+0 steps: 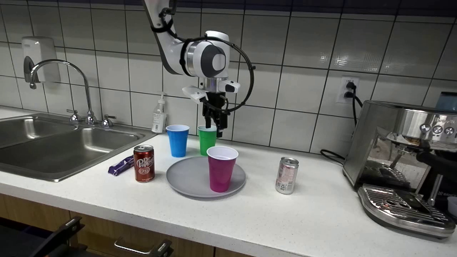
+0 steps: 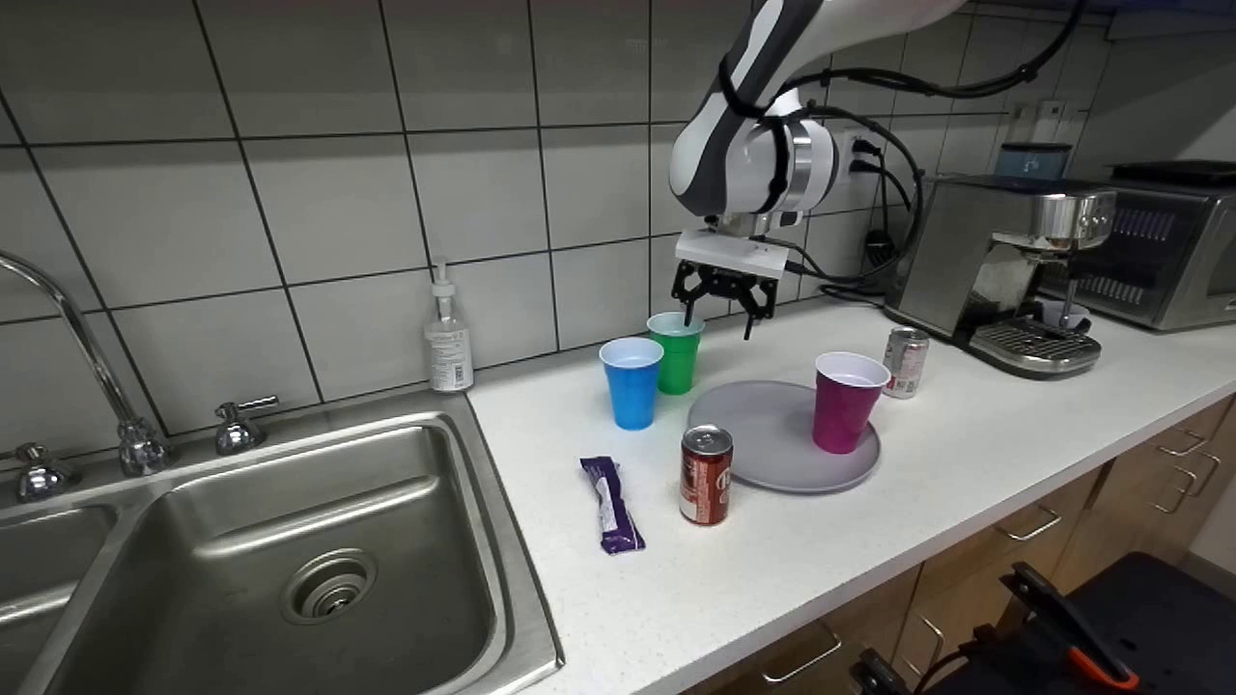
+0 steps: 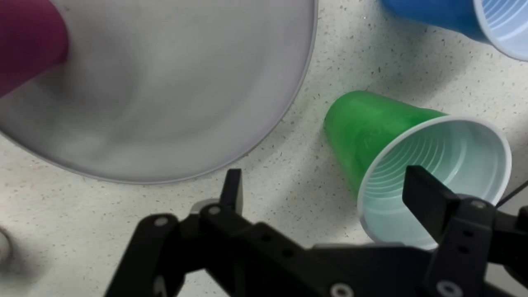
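My gripper (image 1: 214, 130) is open and empty, pointing down above the counter's back part; it also shows in an exterior view (image 2: 718, 328) and the wrist view (image 3: 324, 177). Nearest is an upright green cup (image 1: 207, 144) with a white inside. In the wrist view one finger lies over the mouth of the green cup (image 3: 363, 123); I cannot tell whether it is inside or above. The other finger is over bare counter. An upright blue cup (image 2: 632, 391) stands beside the green one. A magenta cup (image 1: 221, 173) stands on a grey plate (image 3: 185, 103).
A red soda can (image 1: 144, 166) and a purple wrapped bar (image 2: 610, 507) lie near the sink (image 2: 328, 483). A silver can (image 1: 286, 176) stands past the plate. A soap bottle (image 2: 448, 338) stands by the tiled wall. An espresso machine (image 1: 403, 160) stands farther along.
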### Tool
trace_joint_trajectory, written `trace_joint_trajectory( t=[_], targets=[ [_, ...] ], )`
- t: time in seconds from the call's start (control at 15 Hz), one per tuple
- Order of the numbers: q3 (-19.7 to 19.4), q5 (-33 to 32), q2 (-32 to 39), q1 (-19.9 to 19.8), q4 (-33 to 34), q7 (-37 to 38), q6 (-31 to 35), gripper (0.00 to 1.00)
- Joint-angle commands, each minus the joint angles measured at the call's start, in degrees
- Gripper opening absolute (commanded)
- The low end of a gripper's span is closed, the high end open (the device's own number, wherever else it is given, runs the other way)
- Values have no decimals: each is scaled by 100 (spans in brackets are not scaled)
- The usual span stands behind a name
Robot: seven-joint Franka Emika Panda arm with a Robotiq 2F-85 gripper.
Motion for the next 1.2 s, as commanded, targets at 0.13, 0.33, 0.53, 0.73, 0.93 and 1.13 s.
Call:
trace_joint_trajectory(
  t=[0.13,0.33,0.53,0.73,0.93,1.13],
  targets=[
    [-5,3,1,1,12,-7,-17,100],
    [23,58,46,-7,65,17,-42,100],
    [61,115,153,-20,160,15,-53,100],
    [97,160,236,-24,237,15,-45,100],
    [125,208,340,-30,356,34,-33,100],
    [131,278,389,-34,469,53,-34,100]
  ],
)
